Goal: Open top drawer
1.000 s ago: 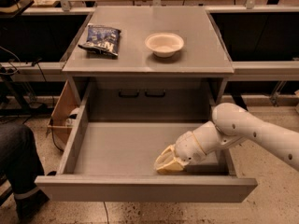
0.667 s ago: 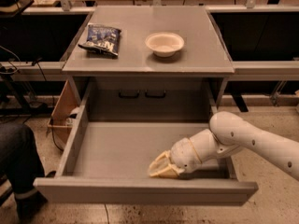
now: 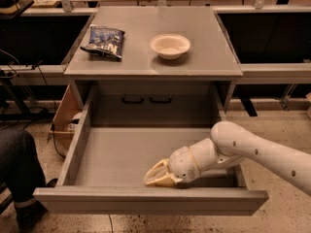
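The top drawer (image 3: 112, 152) is a wide grey box, pulled far out from under the grey cabinet top (image 3: 204, 57). Its flat front panel (image 3: 150, 201) is nearest the camera. Nothing else lies inside the box. My gripper (image 3: 154, 176), cream-coloured on a white arm (image 3: 252, 152), reaches in from the right. It sits low inside the drawer, right behind the front panel near its middle, pointing left.
A dark blue snack bag (image 3: 103, 41) and a white bowl (image 3: 169, 45) sit on the cabinet top. A cardboard box (image 3: 63, 118) stands on the floor to the left. A person's leg (image 3: 19, 174) is at the lower left. Benches run behind.
My gripper has moved left along the inside of the front panel, and the drawer has come slightly further out toward the camera.
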